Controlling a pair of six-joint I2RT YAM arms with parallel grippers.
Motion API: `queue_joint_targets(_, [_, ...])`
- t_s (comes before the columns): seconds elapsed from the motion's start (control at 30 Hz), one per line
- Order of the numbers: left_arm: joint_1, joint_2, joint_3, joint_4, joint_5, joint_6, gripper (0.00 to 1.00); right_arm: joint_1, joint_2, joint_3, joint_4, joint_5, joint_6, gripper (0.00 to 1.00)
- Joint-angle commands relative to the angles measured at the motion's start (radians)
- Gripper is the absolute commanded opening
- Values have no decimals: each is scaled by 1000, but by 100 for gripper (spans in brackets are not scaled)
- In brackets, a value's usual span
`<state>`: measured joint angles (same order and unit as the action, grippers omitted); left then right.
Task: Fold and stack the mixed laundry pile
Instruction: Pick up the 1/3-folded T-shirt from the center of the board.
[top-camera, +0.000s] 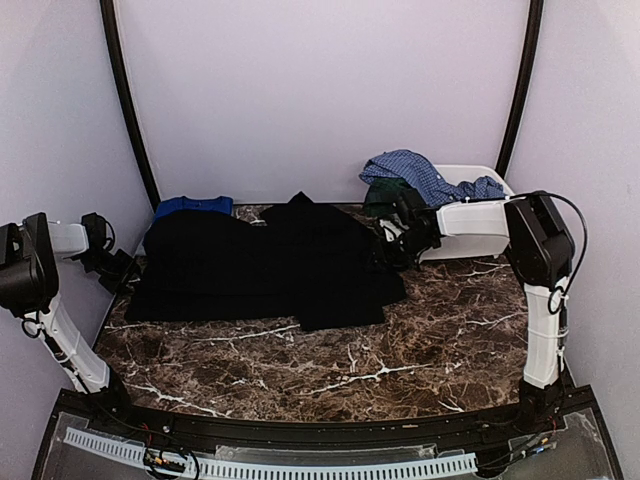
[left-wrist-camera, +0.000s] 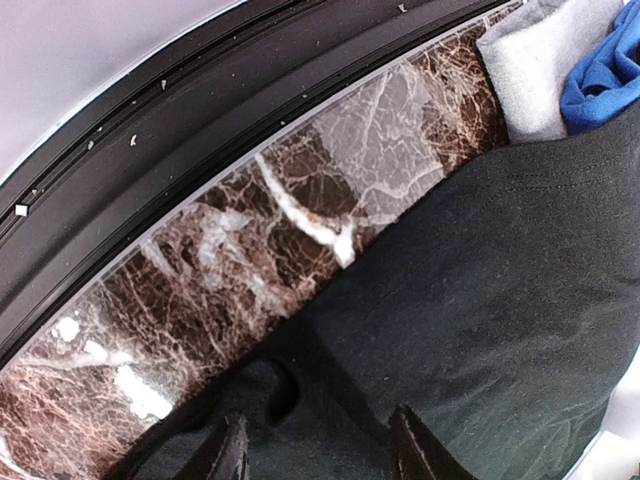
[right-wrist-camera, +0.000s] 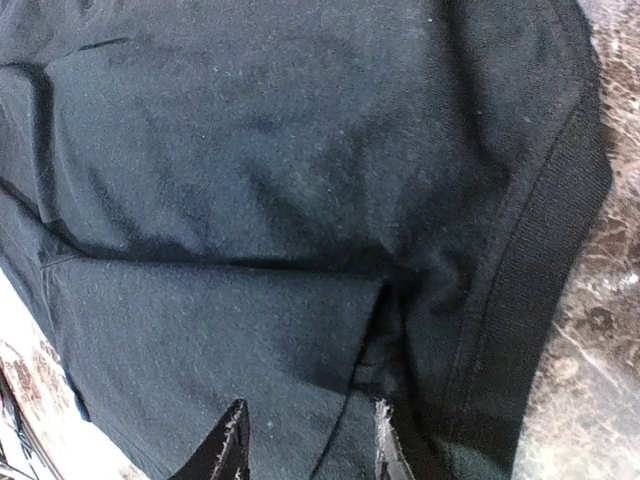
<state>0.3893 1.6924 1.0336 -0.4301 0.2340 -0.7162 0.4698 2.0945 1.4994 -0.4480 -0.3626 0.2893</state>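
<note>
A brown marble desk (top-camera: 400, 360) is seen from above, with two white-and-black robot arms rising from its near edge. A large black garment (top-camera: 260, 265) lies spread flat across the middle and left of the desk.

The left pincer (left-wrist-camera: 320, 450) sits at the garment's left edge, low over the cloth. Its fingers are spread apart, with rumpled black fabric showing in the gap. The right arm bends inward, and the right pincer (right-wrist-camera: 308, 445) sits at the garment's right edge. Its fingers are also spread apart, above a crease in the cloth near a ribbed hem.

Farther back on the left, a royal-blue tee (top-camera: 192, 206) peeks out from behind the black garment, touching it. In the far right corner stands a white bin (top-camera: 468, 172). A blue checked shirt (top-camera: 410, 170) is draped over its rim, and a dark green plaid piece (top-camera: 385, 195) hangs just below the shirt.
</note>
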Motion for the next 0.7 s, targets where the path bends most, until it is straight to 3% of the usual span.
queue_joint_targets(0.0, [5, -20, 12, 3, -13, -1, 47, 6, 37, 38, 19, -31, 3, 39])
queue_joint_targets(0.47, [5, -22, 16, 3, -18, -4, 48, 37, 65, 56, 24, -69, 23, 36])
queue_joint_targets(0.67, [5, -24, 14, 0, -21, -5, 47, 41, -8, 16, 42, -70, 31, 18])
